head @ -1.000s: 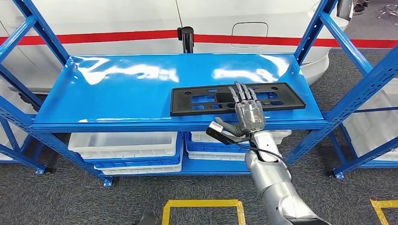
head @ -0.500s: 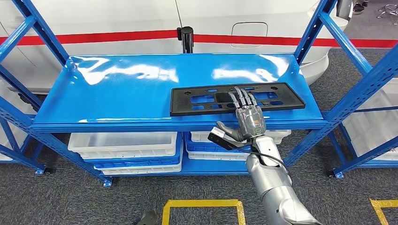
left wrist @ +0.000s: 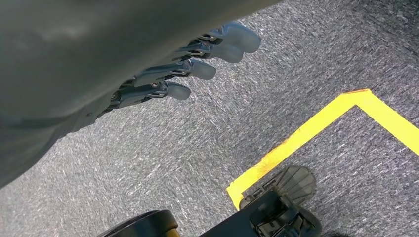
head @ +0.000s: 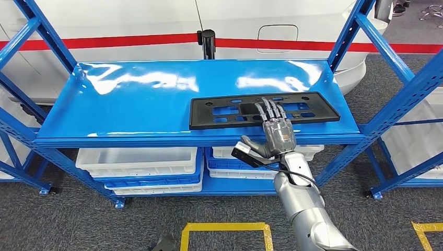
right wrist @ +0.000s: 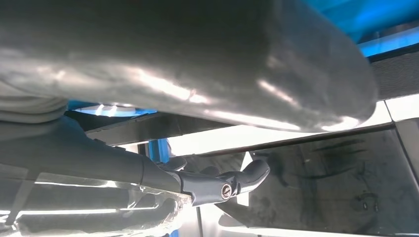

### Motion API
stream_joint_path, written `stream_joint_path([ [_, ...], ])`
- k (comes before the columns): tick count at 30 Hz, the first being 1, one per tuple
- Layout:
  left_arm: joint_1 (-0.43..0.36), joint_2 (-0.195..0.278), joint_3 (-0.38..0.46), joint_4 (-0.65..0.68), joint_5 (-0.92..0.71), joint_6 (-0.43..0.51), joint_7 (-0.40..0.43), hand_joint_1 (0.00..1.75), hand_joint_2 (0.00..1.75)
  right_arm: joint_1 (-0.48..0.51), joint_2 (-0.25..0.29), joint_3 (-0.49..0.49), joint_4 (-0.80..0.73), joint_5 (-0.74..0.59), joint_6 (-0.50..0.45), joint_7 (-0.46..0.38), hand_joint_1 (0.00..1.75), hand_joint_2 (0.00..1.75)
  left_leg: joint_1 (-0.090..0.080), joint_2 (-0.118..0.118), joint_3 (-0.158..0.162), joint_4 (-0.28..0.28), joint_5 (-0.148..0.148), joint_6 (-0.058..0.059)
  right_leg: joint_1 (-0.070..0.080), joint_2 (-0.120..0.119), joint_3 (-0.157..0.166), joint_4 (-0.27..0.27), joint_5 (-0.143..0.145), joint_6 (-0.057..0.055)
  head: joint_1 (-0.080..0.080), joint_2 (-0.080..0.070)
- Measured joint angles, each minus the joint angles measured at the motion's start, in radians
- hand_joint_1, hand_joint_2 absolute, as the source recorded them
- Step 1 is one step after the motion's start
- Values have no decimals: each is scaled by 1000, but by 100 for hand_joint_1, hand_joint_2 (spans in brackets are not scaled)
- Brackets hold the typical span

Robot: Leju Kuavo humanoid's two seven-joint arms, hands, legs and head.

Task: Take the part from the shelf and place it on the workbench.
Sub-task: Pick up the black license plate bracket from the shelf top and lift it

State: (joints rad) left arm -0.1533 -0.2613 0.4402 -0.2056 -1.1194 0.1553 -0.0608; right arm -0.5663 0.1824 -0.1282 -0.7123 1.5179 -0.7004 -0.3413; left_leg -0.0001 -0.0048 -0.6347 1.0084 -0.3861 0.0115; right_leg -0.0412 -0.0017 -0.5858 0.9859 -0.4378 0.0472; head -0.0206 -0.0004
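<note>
The part (head: 219, 112) is a flat black rectangular plate with cut-outs, lying on the right half of the blue shelf (head: 130, 104) near its front edge. My right hand (head: 276, 130) reaches up from below. Its fingers (head: 269, 109) are stretched out in the air above the plate's middle, and its thumb (head: 249, 142) sticks out to the left below the shelf's front lip, apart from the plate. The plate lies flat on the shelf. My left hand (left wrist: 188, 59) hangs over the grey carpet with its fingers loosely extended and nothing in them.
White bins (head: 138, 162) stand on the lower shelf. Blue uprights and braces (head: 397, 99) flank the shelf on both sides. A white vehicle body, a red barrier belt and a black post (head: 207, 42) stand behind. Yellow tape (head: 224, 227) marks the carpet.
My right hand has drawn back a little toward me and sunk slightly, its fingers still above the plate. The plate has not moved.
</note>
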Motion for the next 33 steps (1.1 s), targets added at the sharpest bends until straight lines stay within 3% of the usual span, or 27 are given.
stream_joint_path([
  [1,0,0,0,0,1,3,-1,0,0,0,0,-1,0,-2,0,5,0,131,0,0,0,0,0,0,0,0,0,0,0,0,0,0],
  [2,0,0,0,0,2,6,-2,0,0,0,0,-1,0,0,0,13,0,131,0,0,0,0,0,0,0,0,0,0,0,0,0,0],
  [5,0,-1,0,0,2,13,-5,0,0,2,-4,5,-5,29,0,65,0,0,0,0,0,0,0,0,0,0,0,0,0,0,0,0],
  [6,1,-2,0,0,2,14,-6,0,0,3,-6,12,-8,37,0,86,0,0,0,0,0,0,0,0,0,0,0,0,0,0,0,0],
  [10,5,-2,0,0,1,14,-9,0,0,5,-24,75,-17,49,0,195,0,175,0,0,0,0,0,0,0,0,0,0,0,0,0,0],
  [14,10,-2,0,0,-4,13,-12,0,0,-11,-67,230,-1,51,0,419,0,175,0,0,-1,0,0,0,0,0,0,0,0,0,0,0],
  [17,11,-2,-1,0,-7,8,-10,0,0,-64,-118,439,53,51,0,607,0,175,0,0,-1,0,0,0,0,0,0,0,0,0,0,0],
  [19,11,-2,-1,0,-7,7,-6,0,0,-109,-145,586,105,51,-1,686,0,175,0,0,0,0,0,0,0,0,0,0,0,0,0,0],
  [22,11,-2,-2,0,-8,9,-1,0,0,-181,-169,769,184,51,-2,757,0,175,0,0,2,0,0,0,0,0,2,0,0,0,0,0],
  [27,11,-3,-4,0,-18,15,9,0,0,-269,-189,987,283,51,-3,858,0,175,0,0,4,0,0,0,0,0,4,0,0,0,0,0],
  [33,12,-5,-5,0,-21,33,17,0,0,-322,-192,1154,353,47,-3,908,0,175,0,0,8,0,0,1,0,0,8,-1,0,0,0,0],
])
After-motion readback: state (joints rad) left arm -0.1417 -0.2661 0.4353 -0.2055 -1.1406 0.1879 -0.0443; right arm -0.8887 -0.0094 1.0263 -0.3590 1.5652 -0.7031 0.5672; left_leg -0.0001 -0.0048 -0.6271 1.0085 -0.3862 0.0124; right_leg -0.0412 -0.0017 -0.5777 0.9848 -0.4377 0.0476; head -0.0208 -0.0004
